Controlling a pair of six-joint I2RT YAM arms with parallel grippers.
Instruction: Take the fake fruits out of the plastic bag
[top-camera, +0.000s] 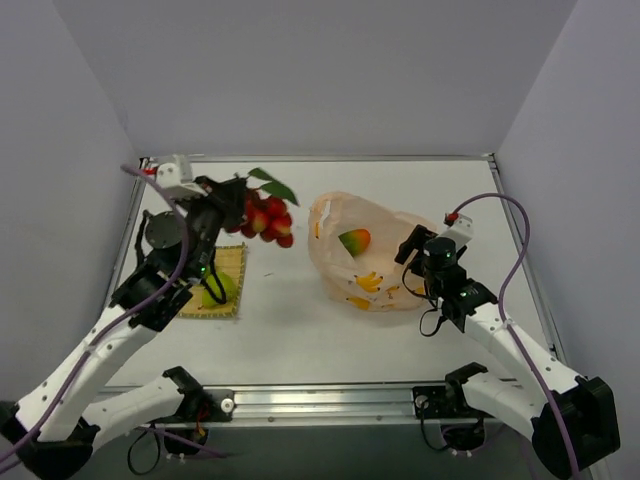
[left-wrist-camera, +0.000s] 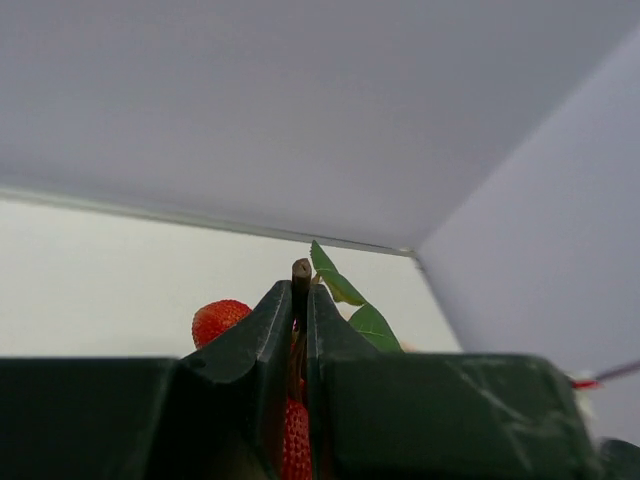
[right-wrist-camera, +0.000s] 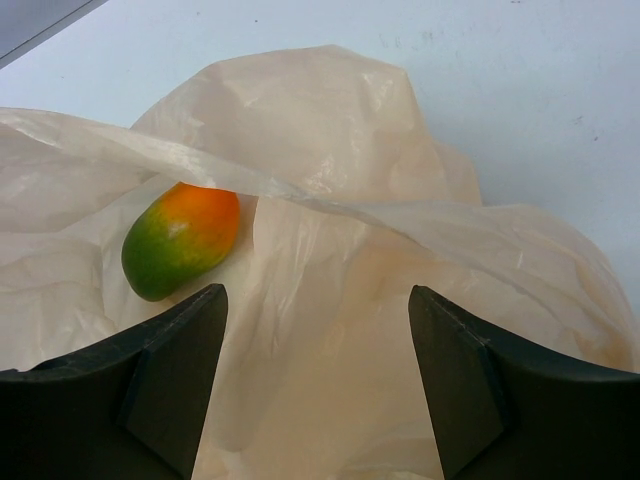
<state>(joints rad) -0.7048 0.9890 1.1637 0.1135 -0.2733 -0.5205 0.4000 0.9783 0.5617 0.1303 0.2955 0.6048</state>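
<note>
My left gripper (top-camera: 228, 200) is shut on the brown stem of the red berry bunch (top-camera: 266, 218) and holds it over the table, left of the bag; its green leaves (top-camera: 275, 185) stick up. In the left wrist view the stem (left-wrist-camera: 301, 275) pokes out between the closed fingers, with berries (left-wrist-camera: 220, 320) and leaves (left-wrist-camera: 355, 305) beyond. The peach plastic bag (top-camera: 385, 262) lies at centre right with the orange-green mango (top-camera: 354, 241) inside. My right gripper (top-camera: 410, 246) is open at the bag's right side; its wrist view shows the mango (right-wrist-camera: 181, 240) and the bag (right-wrist-camera: 340, 330). The yellow-green pear (top-camera: 221, 290) rests on the mat.
A square yellow woven mat (top-camera: 232, 262) lies at the left under my left arm. White walls close in the table on the left, back and right. A metal rail runs along the near edge (top-camera: 330, 398).
</note>
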